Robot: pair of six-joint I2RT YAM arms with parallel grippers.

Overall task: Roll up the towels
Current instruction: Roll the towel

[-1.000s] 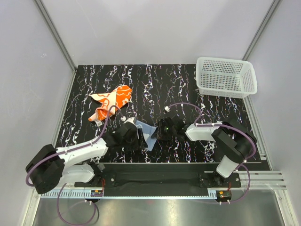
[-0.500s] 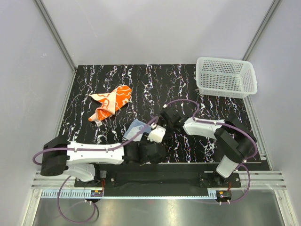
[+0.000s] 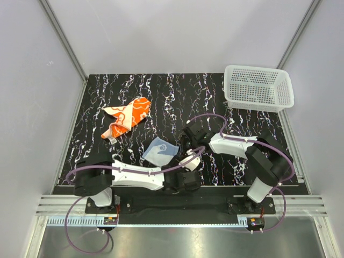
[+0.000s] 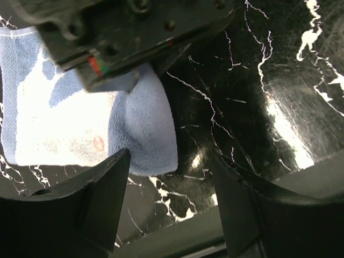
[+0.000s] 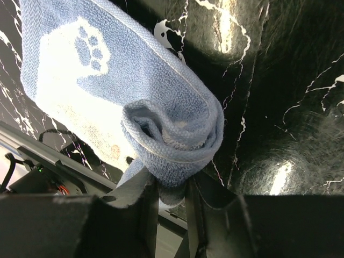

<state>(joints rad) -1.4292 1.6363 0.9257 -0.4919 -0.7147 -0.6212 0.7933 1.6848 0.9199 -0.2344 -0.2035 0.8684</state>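
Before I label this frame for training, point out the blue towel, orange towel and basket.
blue towel (image 3: 158,152): top view, its flat unrolled part.
orange towel (image 3: 130,114): top view, its middle.
basket (image 3: 258,103): top view, its near wall.

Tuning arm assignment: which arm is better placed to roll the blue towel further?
Right. The right hand is shut on the rolled end of the blue towel, so it can likely roll onward. The left hand is open by the towel's edge, holding nothing.
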